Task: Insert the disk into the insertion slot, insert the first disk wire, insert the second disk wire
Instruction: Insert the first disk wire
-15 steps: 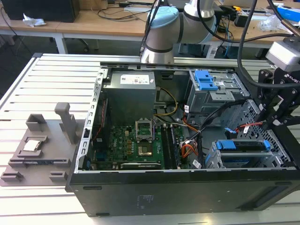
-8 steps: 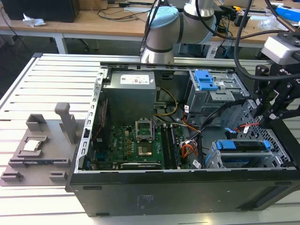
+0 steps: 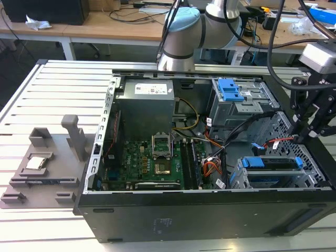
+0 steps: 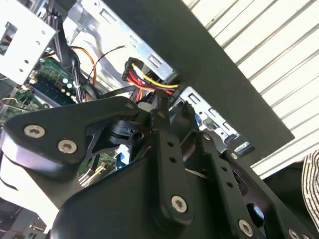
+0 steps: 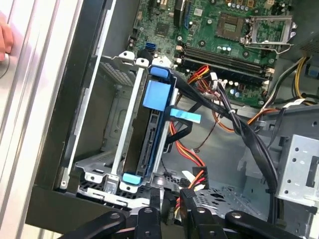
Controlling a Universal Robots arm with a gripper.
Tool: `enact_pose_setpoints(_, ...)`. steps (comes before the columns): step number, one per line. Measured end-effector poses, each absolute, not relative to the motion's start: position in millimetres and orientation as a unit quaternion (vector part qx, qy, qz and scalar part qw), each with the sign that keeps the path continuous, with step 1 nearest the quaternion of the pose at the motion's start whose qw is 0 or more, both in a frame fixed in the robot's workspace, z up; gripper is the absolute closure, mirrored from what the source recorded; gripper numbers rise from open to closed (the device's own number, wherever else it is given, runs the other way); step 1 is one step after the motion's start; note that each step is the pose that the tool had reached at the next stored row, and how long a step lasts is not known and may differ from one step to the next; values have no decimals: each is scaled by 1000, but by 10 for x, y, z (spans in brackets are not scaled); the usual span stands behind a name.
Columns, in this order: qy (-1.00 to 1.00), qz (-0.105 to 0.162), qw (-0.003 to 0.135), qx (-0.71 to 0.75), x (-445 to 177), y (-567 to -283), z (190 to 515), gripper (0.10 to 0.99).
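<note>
The disk [image 3: 270, 164], silver in its blue carrier, lies inside the insertion slot [image 3: 237, 178], the perforated silver cage at the case's front corner on the exterior view's right. In the first wrist view the disk [image 5: 145, 144] sits between the cage rails [image 5: 124, 124]. My gripper [image 3: 303, 137] hangs just behind that cage. In both wrist views its fingers are close together on a black plug with red, yellow and black wires [image 4: 149, 79], the disk wire [image 5: 197, 180]. My gripper [image 5: 171, 198] is a short way from the disk's rear edge, and its tips [image 4: 172, 102] point into the case.
A black cable with a light-blue tab [image 5: 185, 117] crosses beside the disk. The motherboard [image 3: 157, 157], the grey power supply [image 3: 144, 107] and a taller cage with a blue latch [image 3: 231, 90] fill the case. A hand [image 5: 4, 40] rests on the slatted table outside.
</note>
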State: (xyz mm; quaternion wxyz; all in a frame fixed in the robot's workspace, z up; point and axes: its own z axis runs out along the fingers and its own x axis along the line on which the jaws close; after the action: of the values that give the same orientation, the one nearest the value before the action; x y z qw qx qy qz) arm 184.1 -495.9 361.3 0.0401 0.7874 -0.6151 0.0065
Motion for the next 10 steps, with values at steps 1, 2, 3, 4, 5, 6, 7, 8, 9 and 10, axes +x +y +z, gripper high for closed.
enact_pose_setpoints(1,-615,7,41,787,1852,-4958,3605,784)
enact_pose_setpoints(2,-615,9,43,787,1865,-4958,3589,784)
enact_pose_setpoints(3,-615,10,44,787,1869,-4958,3575,784)
enact_pose_setpoints(4,-615,11,45,787,1870,-4958,3565,784)
enact_pose_setpoints(5,-615,11,46,787,1870,-4958,3555,784)
enact_pose_setpoints(6,-615,11,46,787,1871,-4958,3551,784)
enact_pose_setpoints(7,-615,11,46,787,1871,-4958,3551,784)
enact_pose_setpoints(8,-615,11,46,787,1871,-4958,3551,784)
enact_pose_setpoints(9,-615,11,46,787,1871,-4958,3550,784)
enact_pose_setpoints(10,-615,11,46,787,1871,-4958,3550,784)
